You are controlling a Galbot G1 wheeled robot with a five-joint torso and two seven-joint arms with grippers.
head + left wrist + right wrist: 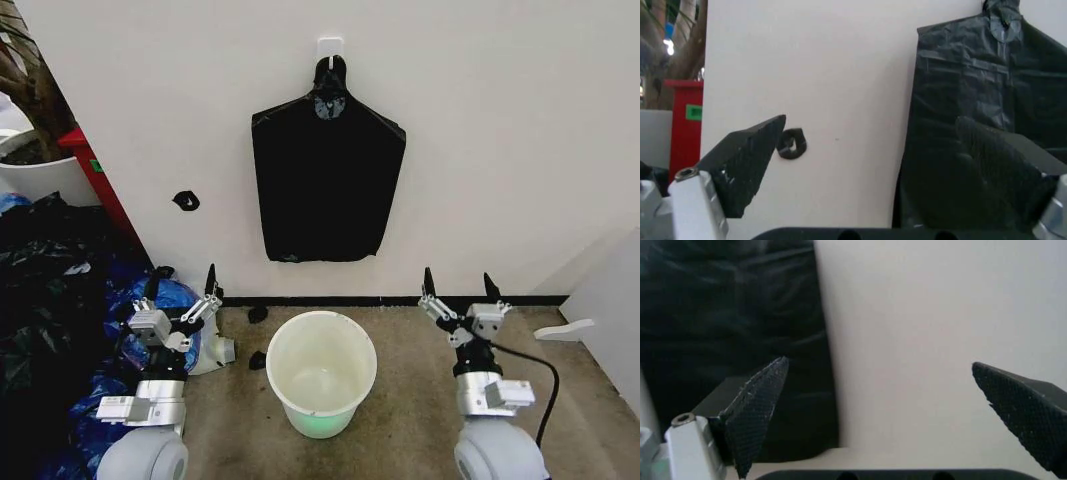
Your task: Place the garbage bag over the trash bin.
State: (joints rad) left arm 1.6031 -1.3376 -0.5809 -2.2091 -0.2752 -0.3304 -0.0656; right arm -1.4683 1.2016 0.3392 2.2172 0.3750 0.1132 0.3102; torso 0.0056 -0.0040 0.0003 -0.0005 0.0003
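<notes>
Hanging lengthwise down the wall, garbage bag [326,180] neck uppermost, above trash bin [320,372]

One trash bin [321,372] stands on the floor, one black bag [325,185] hangs on the wall, and two grippers show; the heap of bags [50,300] holds perhaps several, uncountable.

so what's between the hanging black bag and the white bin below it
Nothing hangs there: in the head view, bare white wall, the dark baseboard and a strip of floor separate the garbage bag from the trash bin. Both open grippers, left and right, flank that stretch.
</notes>
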